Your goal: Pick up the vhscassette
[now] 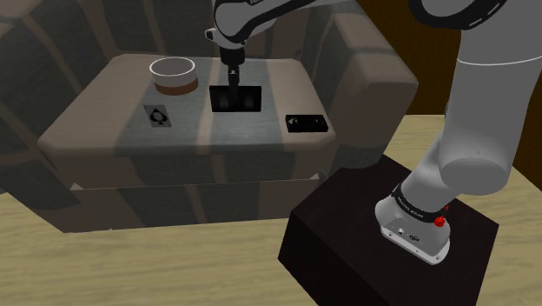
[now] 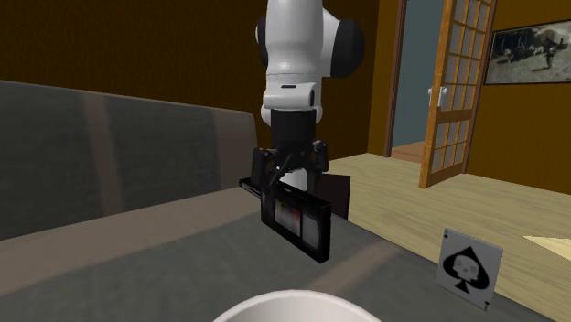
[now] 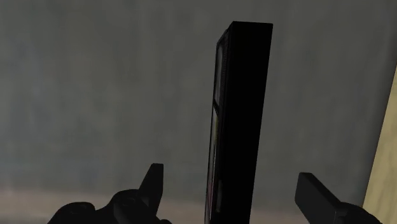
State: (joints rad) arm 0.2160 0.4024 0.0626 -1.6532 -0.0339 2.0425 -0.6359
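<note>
One cassette, bowl, card, black slab

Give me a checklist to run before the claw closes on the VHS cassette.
1. Claw open: ok.
2. VHS cassette between the fingers: ok.
3. Fingers touching it: not ok, gaps on both sides.
4. Bowl and playing card apart from the cassette: ok.
5. Cassette's lower edge resting on the cushion: cannot tell.

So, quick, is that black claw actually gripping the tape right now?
Gripper: open, holding nothing. The black cassette stands on edge between its fingers, with a gap on each side.
</note>
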